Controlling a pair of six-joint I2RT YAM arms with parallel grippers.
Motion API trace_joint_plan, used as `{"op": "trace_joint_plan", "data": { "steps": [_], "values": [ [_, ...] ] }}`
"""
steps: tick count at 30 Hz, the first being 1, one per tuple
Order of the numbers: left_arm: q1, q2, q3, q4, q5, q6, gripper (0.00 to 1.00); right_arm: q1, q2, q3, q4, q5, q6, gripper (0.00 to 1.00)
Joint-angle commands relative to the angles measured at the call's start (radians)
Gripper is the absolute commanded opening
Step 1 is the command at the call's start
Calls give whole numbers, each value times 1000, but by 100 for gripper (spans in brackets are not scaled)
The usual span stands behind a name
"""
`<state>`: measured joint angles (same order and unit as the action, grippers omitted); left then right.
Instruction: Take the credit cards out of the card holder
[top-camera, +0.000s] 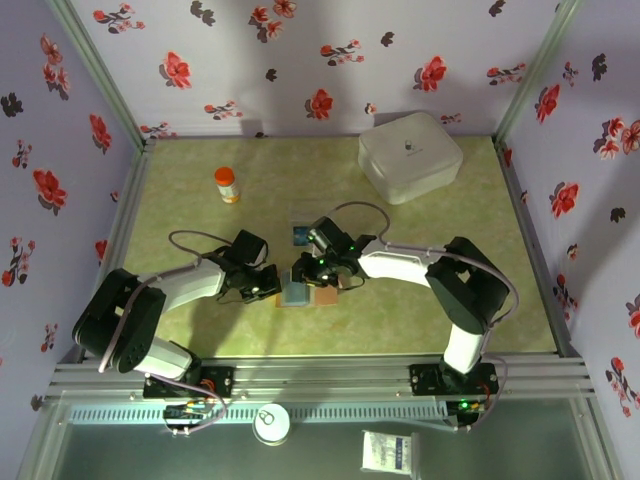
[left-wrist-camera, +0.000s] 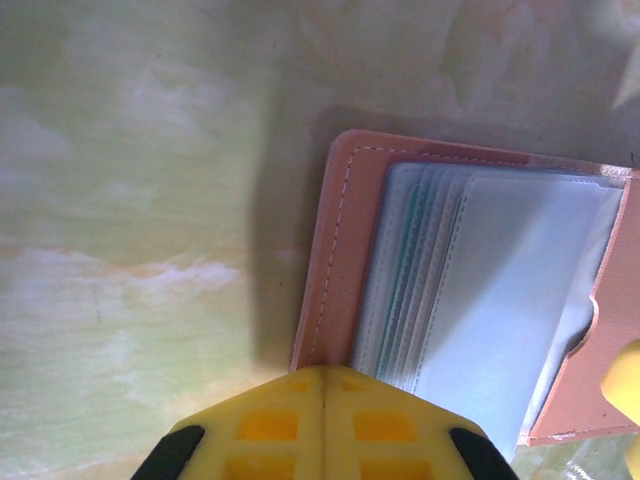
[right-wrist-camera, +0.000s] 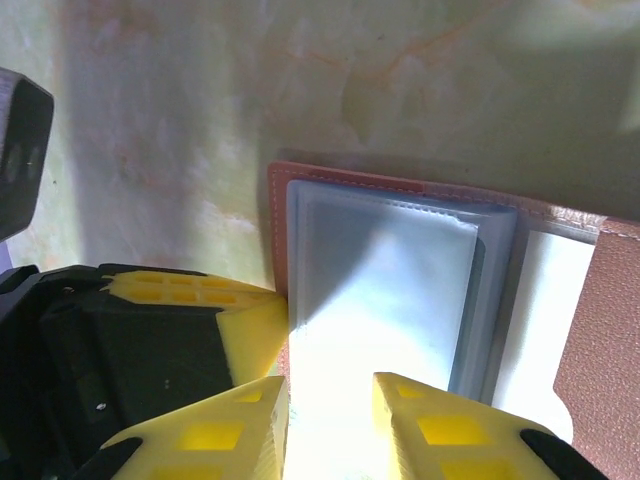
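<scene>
So the wallet (top-camera: 297, 294) lies open flat on the table (top-camera: 429, 315), right between the two arms. The left gripper (left-wrist-camera: 325, 395) is squeezed fully shut with its tips at the leather edge, I'd guess to pin it so it can't slide. The right gripper (right-wrist-camera: 330, 415) hovers over the clear sleeves (right-wrist-camera: 400, 270) with a narrow gap and nothing in it, probably lining up on one of the cards (left-wrist-camera: 403, 300) tucked inside.

Card holder (left-wrist-camera: 335, 260): I see brown-pink leather with a pale stitched line; the inside sleeves are blue-grey and clear.
Left gripper (left-wrist-camera: 325, 378): yellow fingers, black behind them.
Right gripper (right-wrist-camera: 330, 390): yellow fingers also.
Table (top-camera: 429, 315): yellow-green, marbled with pale veins.
Walls (top-camera: 300, 70): I see pale lilac, printed with red and dark flowers.
Box (top-camera: 410, 155): white.
Bottle (top-camera: 228, 186): white, with orange cap.
</scene>
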<state>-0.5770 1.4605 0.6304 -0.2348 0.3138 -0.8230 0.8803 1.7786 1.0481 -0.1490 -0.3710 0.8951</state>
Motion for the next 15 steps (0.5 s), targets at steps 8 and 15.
{"op": "trace_joint_plan", "data": {
  "steps": [8,15],
  "values": [
    [-5,-2,-1,-21,-31,26,0,7,46,4,5,-13,18,26],
    [-5,-3,-1,-23,-33,27,0,8,50,11,-33,9,4,26]
  ]
}}
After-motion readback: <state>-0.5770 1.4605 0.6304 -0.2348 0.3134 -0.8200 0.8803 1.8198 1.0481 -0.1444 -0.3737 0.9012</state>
